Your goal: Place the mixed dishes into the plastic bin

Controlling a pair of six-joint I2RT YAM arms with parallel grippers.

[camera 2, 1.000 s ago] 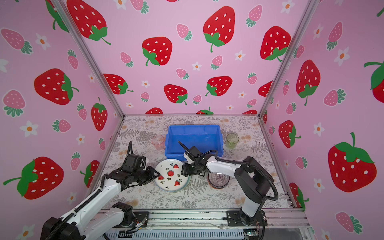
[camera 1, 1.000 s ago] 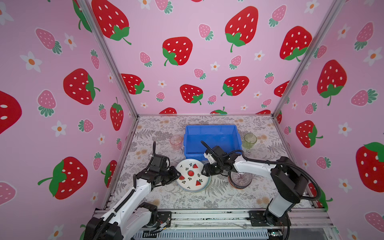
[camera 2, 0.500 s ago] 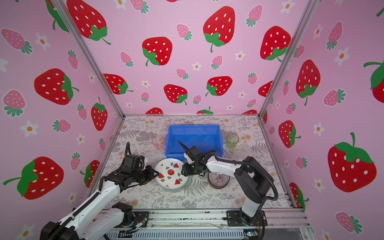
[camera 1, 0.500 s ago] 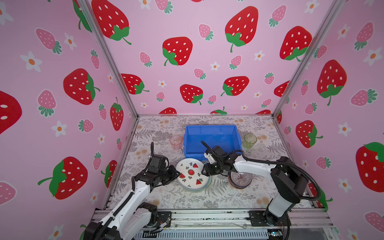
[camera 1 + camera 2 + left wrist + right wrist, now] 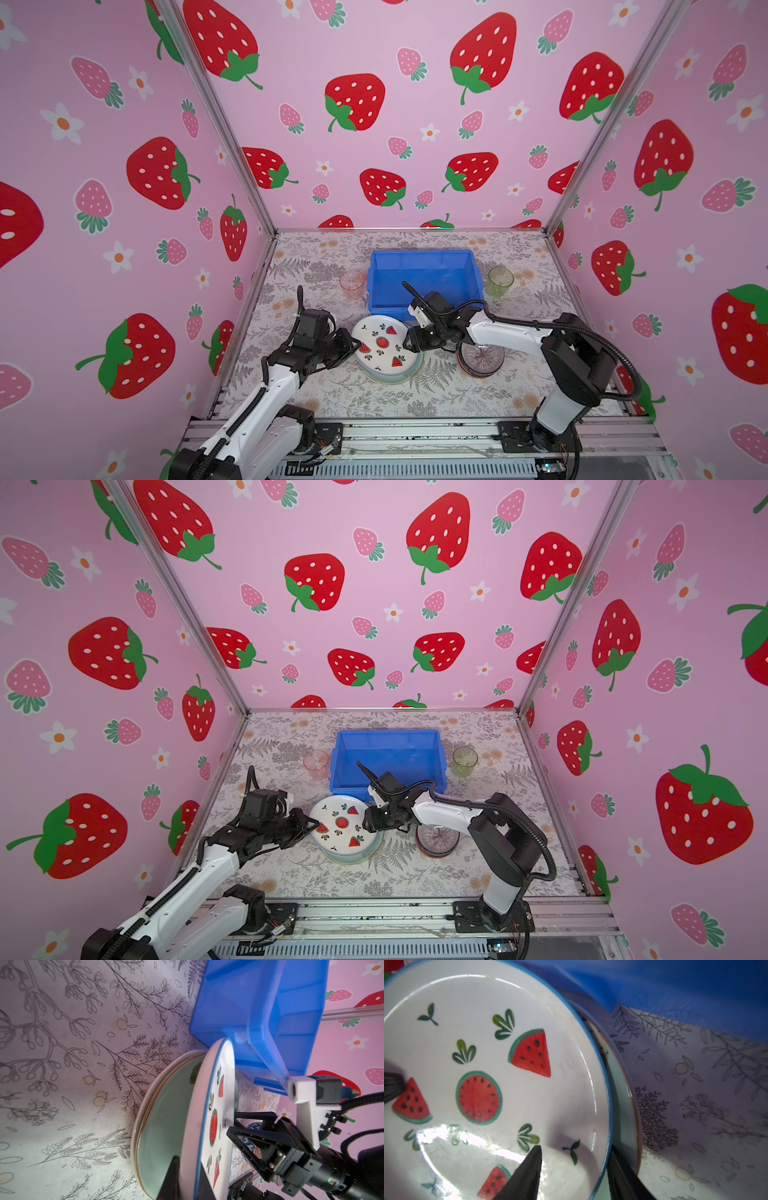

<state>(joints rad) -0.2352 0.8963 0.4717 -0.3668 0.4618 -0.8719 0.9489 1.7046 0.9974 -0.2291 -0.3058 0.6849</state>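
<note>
The watermelon-print plate (image 5: 384, 347) (image 5: 340, 825) sits tilted on top of a pale green plate (image 5: 390, 378) (image 5: 164, 1115), just in front of the blue plastic bin (image 5: 424, 257) (image 5: 386, 732). My left gripper (image 5: 356, 344) (image 5: 188, 1167) is shut on the plate's left rim, one finger on each face. At the right rim, my right gripper (image 5: 409, 343) (image 5: 575, 1147) stands open: one finger is over the plate (image 5: 488, 1064), the other under its edge. The bin holds nothing.
A stack of bowls (image 5: 480, 361) (image 5: 436, 841) with a purple-striped one on top lies under the right forearm. A pink tumbler (image 5: 353, 284) stands left of the bin, a green tumbler (image 5: 500, 281) right of it. A cream plate rim (image 5: 141, 1105) shows beneath the green plate.
My left gripper has raised the plate's left rim a little. The right arm has hardly moved.
</note>
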